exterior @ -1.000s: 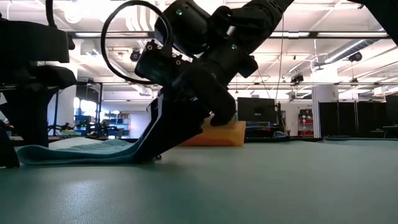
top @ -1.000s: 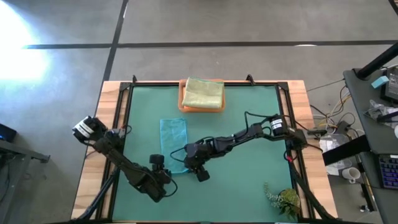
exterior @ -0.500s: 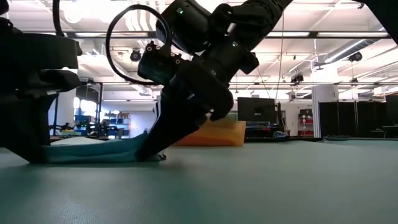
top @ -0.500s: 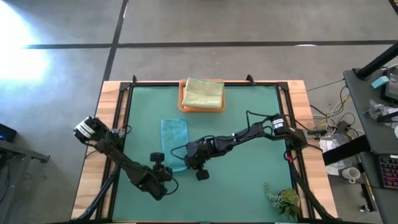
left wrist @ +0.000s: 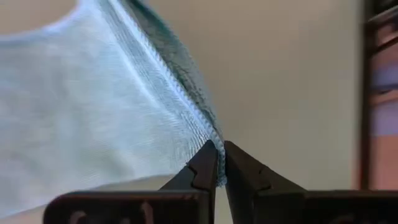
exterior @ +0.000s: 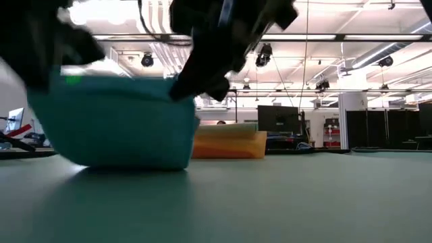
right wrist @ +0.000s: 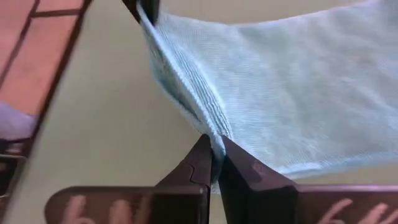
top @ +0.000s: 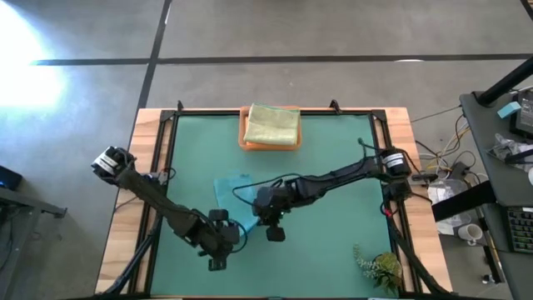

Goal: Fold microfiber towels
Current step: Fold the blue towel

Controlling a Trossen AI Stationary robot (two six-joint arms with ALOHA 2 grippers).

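Observation:
A teal microfiber towel [top: 231, 198] is held up by its near end between my two grippers. It hangs as a wide sheet [exterior: 115, 125], and its lower part rests on the green mat [top: 333, 167]. My left gripper [top: 236, 230] is shut on the towel's near left corner. My right gripper [top: 263, 208] is shut on its near right corner. A folded pale green towel [top: 271, 125] lies on an orange one [top: 268, 145] at the far edge. My left gripper pinches the towel's hemmed corner [left wrist: 213, 144] between its two fingertips [left wrist: 205, 163]. The corner is lifted clear of the mat, and the cloth runs away from it in a drawn sheet toward the other gripper. My right gripper pinches the opposite hemmed corner [right wrist: 215, 140] between its two fingertips [right wrist: 202, 155]. That corner is lifted clear too. The top edge [right wrist: 180, 68] runs fairly taut across to the other gripper, and the cloth below it hangs down to the mat.
The stack of folded towels [exterior: 228, 143] sits at the middle of the far edge. A small green plant [top: 379, 268] lies at the near right corner. Black rails [top: 163, 167] frame the mat, and cables run along the right rail.
Both grippers have shut on the teal towel's near corners and risen. The towel lay flat on the mat. Its near end is now lifted and spread between the grippers, and its far part stays on the mat. My left gripper has also moved toward the near edge.

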